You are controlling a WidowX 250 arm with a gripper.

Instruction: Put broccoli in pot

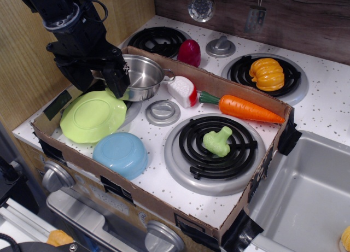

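The light green toy broccoli (217,141) lies on the front right coil burner (217,148), head toward the front. The shiny steel pot (143,76) sits at the back left of the stove top, partly behind my black gripper (104,80). The gripper hangs over the pot's left rim and the green plate's back edge, far left of the broccoli. Its fingers (117,74) point down; they are open. Nothing shows between them.
A lime-green plate (93,116) and a light blue upturned bowl (121,152) lie front left. An orange carrot (246,109), a red-white toy (183,91), a dark red vegetable (189,52) and a yellow pepper (267,73) lie behind. A cardboard wall (229,88) rims the stove; a sink (306,197) is at right.
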